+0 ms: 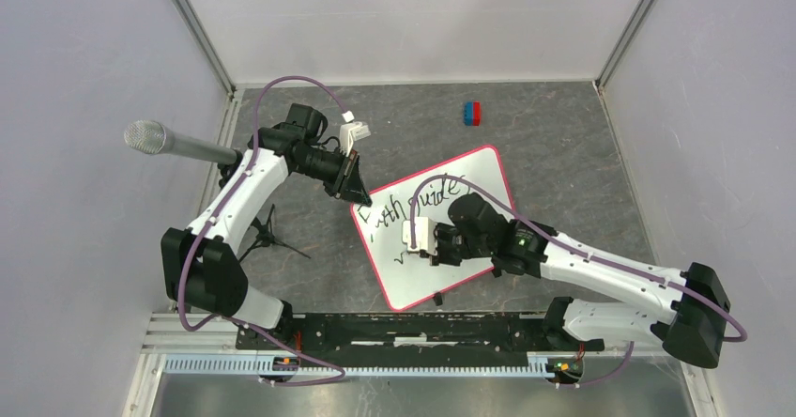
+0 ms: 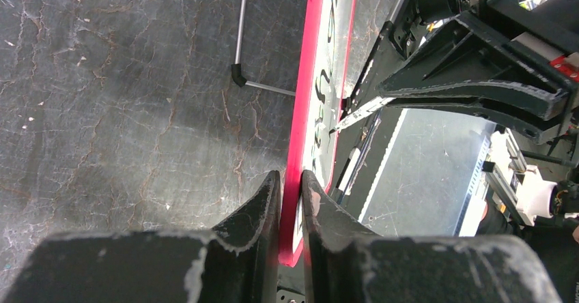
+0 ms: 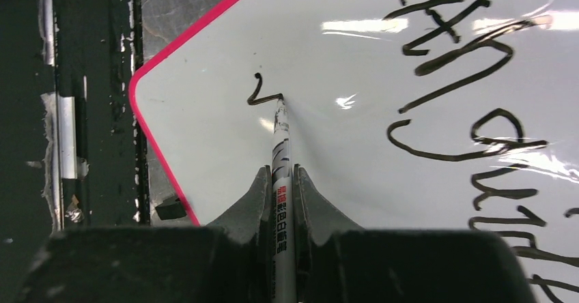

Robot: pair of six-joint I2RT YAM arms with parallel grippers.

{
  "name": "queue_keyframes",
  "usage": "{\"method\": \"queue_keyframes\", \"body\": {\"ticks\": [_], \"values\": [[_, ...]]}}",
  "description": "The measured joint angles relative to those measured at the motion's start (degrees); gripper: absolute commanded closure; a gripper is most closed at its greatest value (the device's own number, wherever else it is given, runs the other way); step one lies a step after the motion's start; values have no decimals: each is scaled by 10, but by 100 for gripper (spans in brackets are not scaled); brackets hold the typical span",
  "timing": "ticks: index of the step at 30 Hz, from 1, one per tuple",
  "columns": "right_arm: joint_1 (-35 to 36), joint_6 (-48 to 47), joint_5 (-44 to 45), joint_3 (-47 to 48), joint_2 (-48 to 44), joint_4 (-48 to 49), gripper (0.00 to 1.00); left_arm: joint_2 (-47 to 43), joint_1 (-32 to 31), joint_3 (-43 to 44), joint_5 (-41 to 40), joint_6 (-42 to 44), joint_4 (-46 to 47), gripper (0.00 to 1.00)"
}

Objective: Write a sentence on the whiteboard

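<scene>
The whiteboard (image 1: 413, 284) lies tilted on the dark table, white with a pink rim (image 2: 307, 78). My left gripper (image 1: 355, 194) is shut on its far-left corner, with the rim pinched between the fingers (image 2: 291, 180). The first line of the sentence (image 1: 418, 203) runs across the board in black, reading roughly "Faith guide" (image 3: 450, 78). My right gripper (image 1: 434, 246) is shut on a white marker (image 3: 280, 153). The marker's tip touches the board (image 3: 355, 166) at the end of a short fresh squiggle (image 3: 263, 95) below the first line. The jaws (image 3: 281, 173) hold the barrel at a slant.
A blue and red block (image 1: 471, 113) sits at the back of the table. A microphone (image 1: 174, 143) pokes in from the left, with a small black tripod (image 1: 267, 239) under the left arm. A black rail (image 1: 422, 328) runs along the near edge, and a small black clip (image 1: 438, 297) sits on the board's near edge.
</scene>
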Motion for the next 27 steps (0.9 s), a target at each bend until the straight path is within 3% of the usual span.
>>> {"method": "queue_keyframes", "body": {"ticks": [12,27], "values": [[-5,0,29,19,0,4,100,0,0,0,0,0,0,98],[9,-11,-30,-21,2,-25,100,0,0,0,0,0,0,98]]}}
